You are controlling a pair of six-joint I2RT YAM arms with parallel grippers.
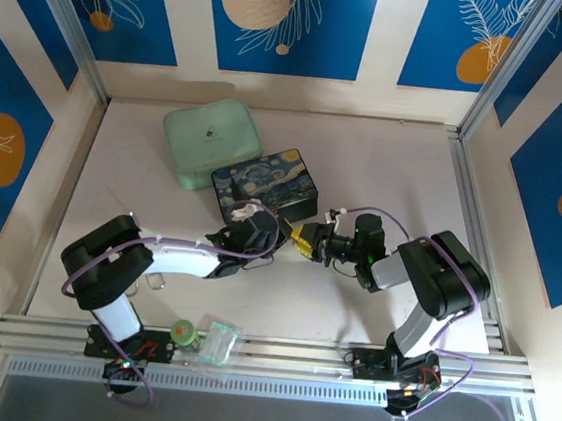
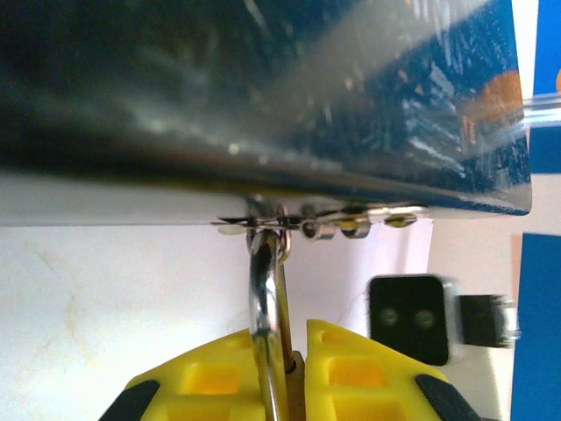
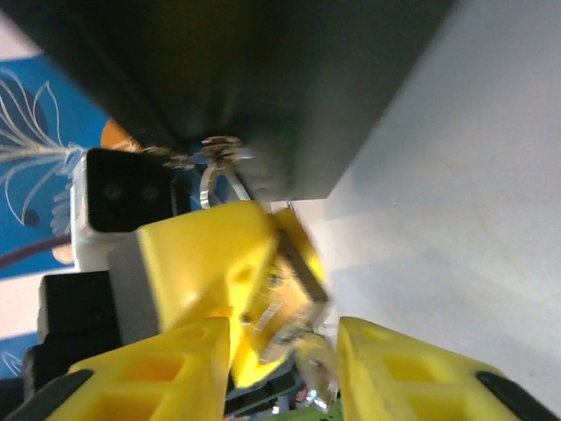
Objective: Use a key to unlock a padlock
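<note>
The brass padlock (image 2: pixel 299 390) hangs by its silvery shackle (image 2: pixel 264 294) from the latch of the dark starry-night box (image 1: pixel 264 181). My left gripper (image 2: pixel 282 340) is shut on the padlock's body. In the right wrist view, the padlock (image 3: pixel 282 294) shows with a left finger (image 3: pixel 197 259) beside it. A small, blurred silvery key (image 3: pixel 318 370) sticks out at its lower end. My right gripper (image 3: pixel 282 351) stands open around the key, its fingers clear of it on both sides. In the top view, the left gripper (image 1: pixel 280 237) and right gripper (image 1: pixel 306 243) meet at the box's front.
A pale green case (image 1: pixel 211 143) lies behind the box. A wire loop (image 1: pixel 158 280) lies beside the left arm. A small green-capped bottle (image 1: pixel 184 333) and a clear plastic container (image 1: pixel 217 343) sit at the near edge. Aluminium rails (image 1: pixel 475 231) frame the table.
</note>
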